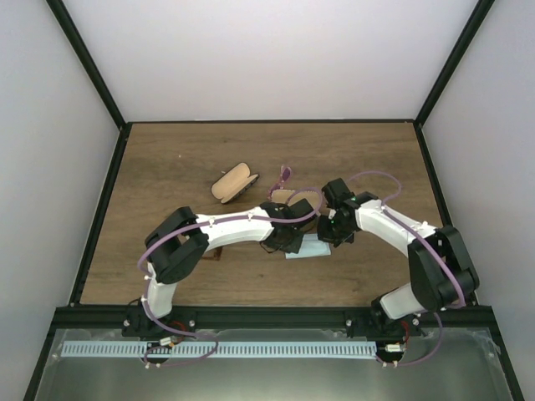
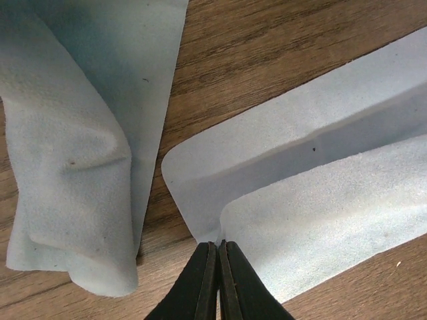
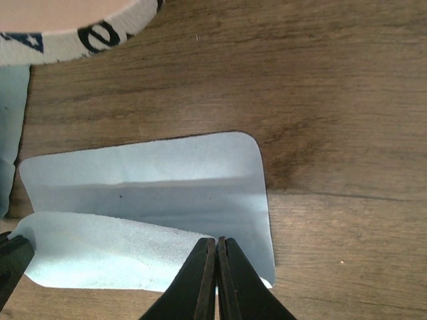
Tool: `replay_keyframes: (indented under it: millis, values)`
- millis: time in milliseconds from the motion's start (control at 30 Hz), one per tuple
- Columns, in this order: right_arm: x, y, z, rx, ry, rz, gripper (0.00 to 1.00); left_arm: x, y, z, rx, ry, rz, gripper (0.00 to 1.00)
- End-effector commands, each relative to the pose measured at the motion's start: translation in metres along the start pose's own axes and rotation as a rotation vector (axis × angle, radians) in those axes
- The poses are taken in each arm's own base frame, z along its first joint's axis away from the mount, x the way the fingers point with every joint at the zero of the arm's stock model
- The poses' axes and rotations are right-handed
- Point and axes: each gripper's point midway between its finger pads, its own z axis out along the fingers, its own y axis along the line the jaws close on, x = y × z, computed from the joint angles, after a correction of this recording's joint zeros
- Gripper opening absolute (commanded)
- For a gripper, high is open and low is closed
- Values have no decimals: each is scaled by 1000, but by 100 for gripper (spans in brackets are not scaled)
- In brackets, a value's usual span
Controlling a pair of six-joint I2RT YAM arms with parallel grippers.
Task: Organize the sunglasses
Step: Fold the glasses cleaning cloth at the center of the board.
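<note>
The left gripper (image 2: 218,248) has its two black fingers pressed together, pinching the corner of a folded light blue cloth (image 2: 320,200) of soft napped fabric where the upper layer turns back over the lower one. The right gripper (image 3: 217,243) is likewise pressed together, pinching the free edge of the same cloth's upper flap, while the lower layer lies flat on the brown wood-grain table (image 3: 333,80) ahead of its tips. In the top view both claws meet over this cloth, close together, the left one on the cloth's left side and the right one on its right. A second, crumpled light blue cloth (image 2: 67,167) lies just to the left of the left claw, apart from the folded one. An open oval case with a white rim printed in dark blue (image 3: 67,30) sits beyond the right claw, up and to its left. A tan oval case (image 1: 234,182) lies farther off, beyond and left of the left claw. The slim sunglasses with a thin dark reddish frame (image 1: 284,173) rest on the table beyond both claws, held by neither.
</note>
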Motion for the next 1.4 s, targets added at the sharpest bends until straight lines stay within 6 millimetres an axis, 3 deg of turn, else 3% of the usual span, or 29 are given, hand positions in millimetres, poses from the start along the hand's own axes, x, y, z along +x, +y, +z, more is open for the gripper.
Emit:
replay_keyframes:
  millis: [0, 267, 600, 1367]
  values:
    - [-16, 6, -4, 13, -35, -25, 2, -6, 5, -7, -9, -18, -17, 4]
    - [-23, 1, -3, 32, -41, -29, 2, -15, 12, -6, -23, -27, -33, 4]
    - [-30, 2, -4, 28, -45, -29, 2, -24, 7, -3, -19, -26, -17, 4]
    - [-15, -4, -3, 21, -16, -34, 2, -7, 15, -3, -12, 0, -36, 4]
